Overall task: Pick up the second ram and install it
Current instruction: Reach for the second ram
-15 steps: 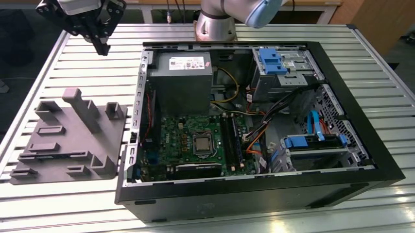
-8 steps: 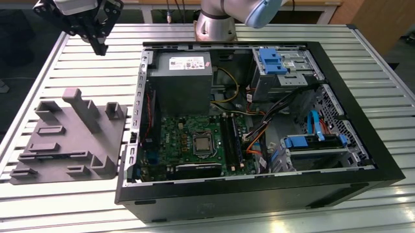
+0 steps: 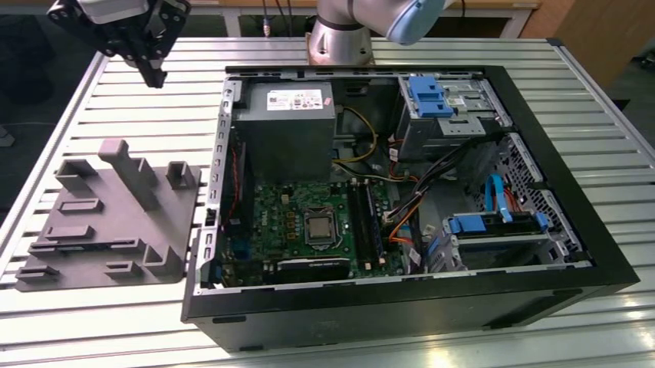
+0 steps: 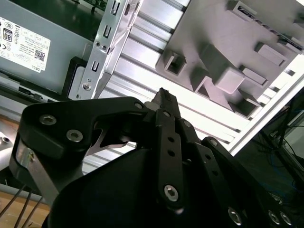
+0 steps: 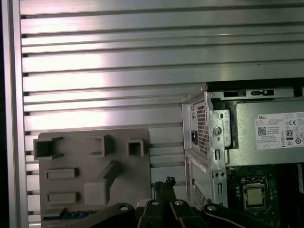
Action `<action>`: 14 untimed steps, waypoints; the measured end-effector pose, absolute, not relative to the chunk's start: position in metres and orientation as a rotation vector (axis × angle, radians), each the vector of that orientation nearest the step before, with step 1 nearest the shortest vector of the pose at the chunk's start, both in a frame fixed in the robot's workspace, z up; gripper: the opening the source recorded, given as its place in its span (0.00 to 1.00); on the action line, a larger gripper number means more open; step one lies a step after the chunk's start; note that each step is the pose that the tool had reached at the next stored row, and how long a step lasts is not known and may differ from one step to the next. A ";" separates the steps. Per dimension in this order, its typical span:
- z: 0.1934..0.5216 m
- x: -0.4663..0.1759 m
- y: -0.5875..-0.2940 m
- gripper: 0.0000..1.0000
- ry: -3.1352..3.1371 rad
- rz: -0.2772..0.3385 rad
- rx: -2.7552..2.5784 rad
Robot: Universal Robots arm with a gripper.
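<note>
Slatted metal table [image 3: 123, 322] carrying an open desktop computer case [image 3: 409, 307], laid on its side across the centre and right of the exterior view. Inside the case, a green motherboard [image 3: 274, 211] at lower centre, with long black slots [image 3: 364, 222] along its right side and a grey power supply [image 3: 284, 126] above it. Left of the case, flat on the table, a grey moulded fixture [image 3: 103, 222] with upright posts and shallow pockets.

At the upper left of the exterior view, a black gripper [image 3: 156, 79] raised above the table beyond the fixture's far end. Fingers pinched together to a point, gripping nothing. Same closed fingers in the second wrist view, with the fixture below.

In the first wrist view, a thin blue strip, probably the second ram [image 5: 64, 214]. Lying in a pocket at the fixture's edge, partly hidden behind the gripper's linkage. Well apart from the fingertips and from the motherboard.
</note>
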State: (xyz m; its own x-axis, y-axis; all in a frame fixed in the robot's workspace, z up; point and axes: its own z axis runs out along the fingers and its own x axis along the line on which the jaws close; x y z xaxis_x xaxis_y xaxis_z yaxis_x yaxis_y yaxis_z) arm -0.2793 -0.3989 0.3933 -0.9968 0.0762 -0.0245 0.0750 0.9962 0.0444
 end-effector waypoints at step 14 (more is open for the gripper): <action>0.393 -0.285 -0.399 0.11 3.112 0.068 0.118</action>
